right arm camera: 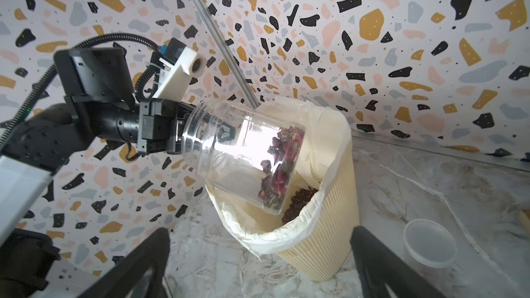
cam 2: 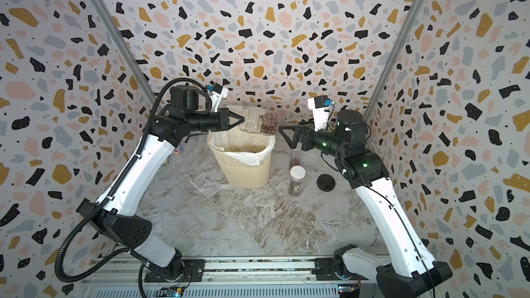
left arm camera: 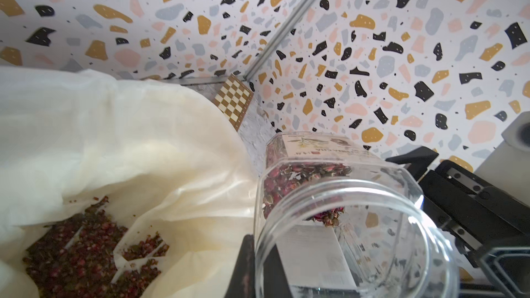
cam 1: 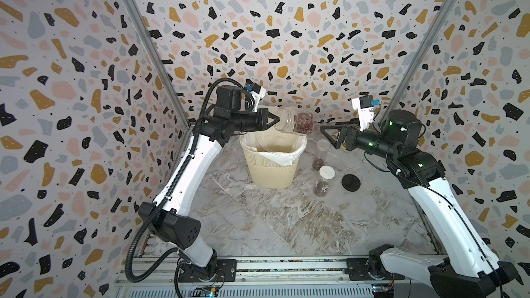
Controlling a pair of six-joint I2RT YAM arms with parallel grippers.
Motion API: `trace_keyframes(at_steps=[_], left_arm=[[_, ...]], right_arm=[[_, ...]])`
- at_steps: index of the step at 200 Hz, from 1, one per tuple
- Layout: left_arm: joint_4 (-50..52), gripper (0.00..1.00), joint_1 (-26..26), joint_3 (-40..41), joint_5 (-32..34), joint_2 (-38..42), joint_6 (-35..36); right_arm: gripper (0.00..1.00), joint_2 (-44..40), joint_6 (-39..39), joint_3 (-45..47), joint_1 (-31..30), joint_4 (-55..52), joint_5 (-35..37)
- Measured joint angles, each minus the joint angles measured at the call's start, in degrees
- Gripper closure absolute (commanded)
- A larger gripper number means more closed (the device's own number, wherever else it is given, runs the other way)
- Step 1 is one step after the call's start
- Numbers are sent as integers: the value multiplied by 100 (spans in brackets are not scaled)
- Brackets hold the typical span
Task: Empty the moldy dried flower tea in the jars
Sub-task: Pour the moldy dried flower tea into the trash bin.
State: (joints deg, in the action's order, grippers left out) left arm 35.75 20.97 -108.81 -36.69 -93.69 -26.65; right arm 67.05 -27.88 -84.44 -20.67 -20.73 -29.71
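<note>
The left gripper [cam 1: 274, 121] is clamped on the mouth rim of the squat jar [cam 1: 289, 123]. In the right wrist view one finger shows through the clear wall, inside the jar. The right gripper [cam 1: 327, 137] hangs empty with its jaws spread wide, just right of the bin. It is probably waiting its turn.

The single cream bin [cam 1: 272, 173], lined with a white bag [cam 1: 282, 156], stands at the middle of the far edge, within both arms' reach. A dark heap of bits lies in the bag.

There are three jars. The squat jar is held on its side over the bin, its open mouth toward the left gripper and its base away and a little lower. So its dried flower tea [cam 1: 304, 123] is banked against the base and none is falling out. I judge the jar must be tipped mouth-down before it empties. The white-lidded jar [cam 1: 325, 180] and the slim tube [cam 1: 320, 154] stand upright between the bin and the right edge. Both are still capped, each with a shallow reddish-brown layer at the bottom.

One black lid [cam 1: 350, 182] lies flat just beside the white-lidded jar, toward the right edge and out of the pouring path.
</note>
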Motion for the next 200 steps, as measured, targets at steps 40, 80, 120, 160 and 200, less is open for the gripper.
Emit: trace_keyframes(at_steps=[40, 80, 120, 160, 200], left_arm=[[-1025, 100, -17, 671, 345, 26, 11], [-1980, 100, -17, 1266, 603, 105, 48], [-2734, 100, 26, 1423, 662, 105, 48], [-3045, 100, 258, 1440, 774, 111, 212], [-3508, 100, 485, 1749, 1102, 240, 446]], right_arm=[[1, 212, -1445, 511, 260, 883, -494], [0, 533, -2518, 695, 260, 1526, -848], [0, 739, -3440, 743, 260, 2157, -977], [0, 1005, -4253, 828, 260, 2730, -1051], [0, 1167, -4865, 855, 260, 3150, -1067]])
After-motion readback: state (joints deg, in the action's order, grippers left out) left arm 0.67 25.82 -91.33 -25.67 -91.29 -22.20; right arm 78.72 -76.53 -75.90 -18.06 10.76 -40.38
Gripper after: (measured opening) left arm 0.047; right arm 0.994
